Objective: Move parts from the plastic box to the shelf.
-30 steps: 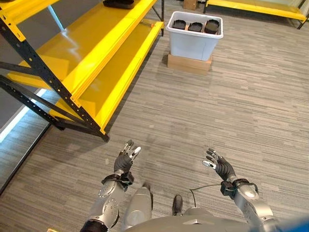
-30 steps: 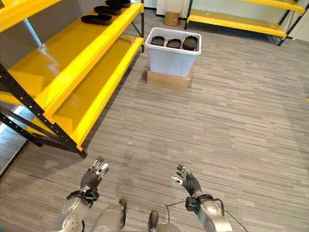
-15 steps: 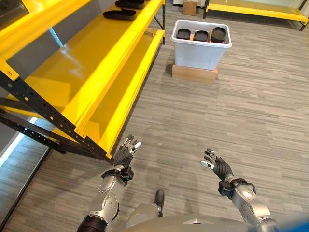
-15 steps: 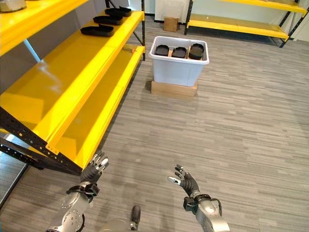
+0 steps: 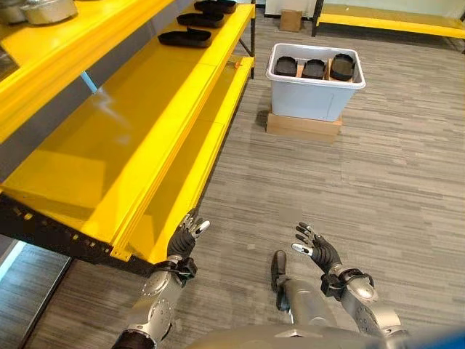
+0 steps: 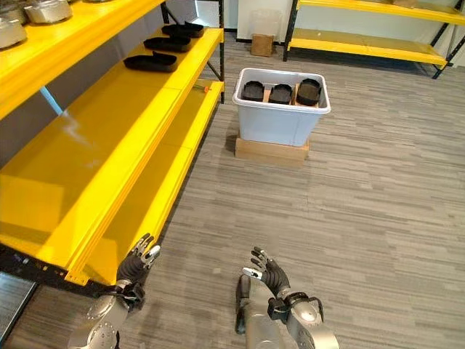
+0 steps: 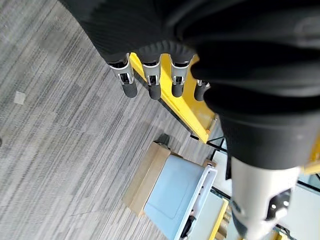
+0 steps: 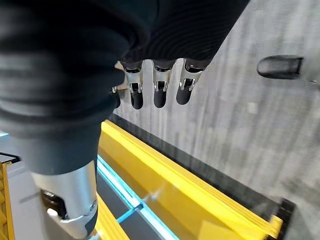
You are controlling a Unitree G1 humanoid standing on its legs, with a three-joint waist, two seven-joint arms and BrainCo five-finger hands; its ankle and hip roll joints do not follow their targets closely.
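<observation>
I count three dark parts (image 5: 314,68) left in the box (image 5: 314,98) at upper right; several parts (image 5: 186,38) lie on the shelf (image 5: 145,109) at upper left; my left hand (image 5: 183,240) and right hand (image 5: 314,250), bottom centre, hang spread and empty.

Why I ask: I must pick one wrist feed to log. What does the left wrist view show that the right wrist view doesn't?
Of the two, the left wrist view has the plastic box standing on its cardboard base, seen past the left hand. The right wrist view instead has the right hand and a long stretch of the yellow shelf with a light strip beneath. Both share the shelf's yellow edge, the grey striped floor, and straight fingers holding nothing.
</observation>
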